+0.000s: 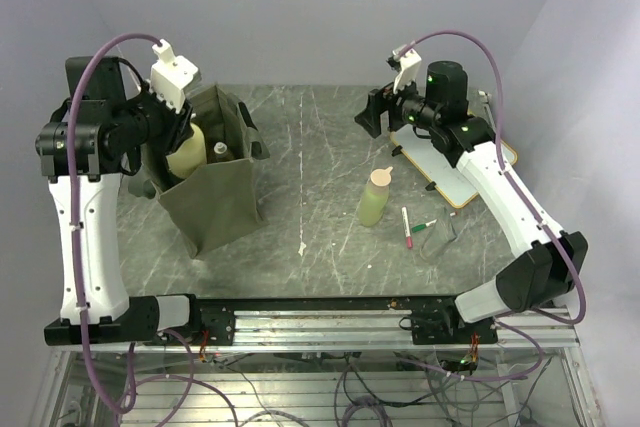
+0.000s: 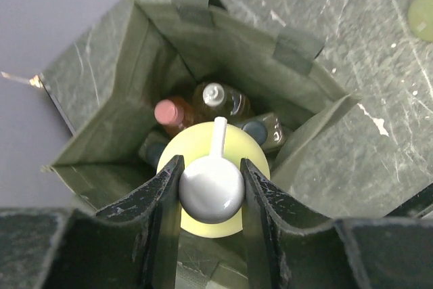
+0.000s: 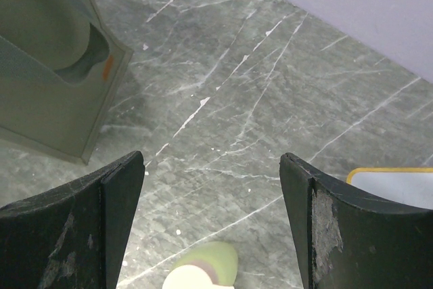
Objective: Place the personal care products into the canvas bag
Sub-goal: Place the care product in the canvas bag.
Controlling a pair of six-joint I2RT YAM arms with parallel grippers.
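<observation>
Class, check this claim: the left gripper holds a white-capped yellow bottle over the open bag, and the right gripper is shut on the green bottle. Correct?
No: the right gripper is open and holds nothing; the right wrist view shows its jaws wide apart, the green bottle standing free. The left gripper does hold the yellow bottle over the bag.

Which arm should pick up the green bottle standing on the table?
Right. The right gripper is open near the green bottle; the left gripper holds a yellow bottle at the mouth of the canvas bag.
</observation>
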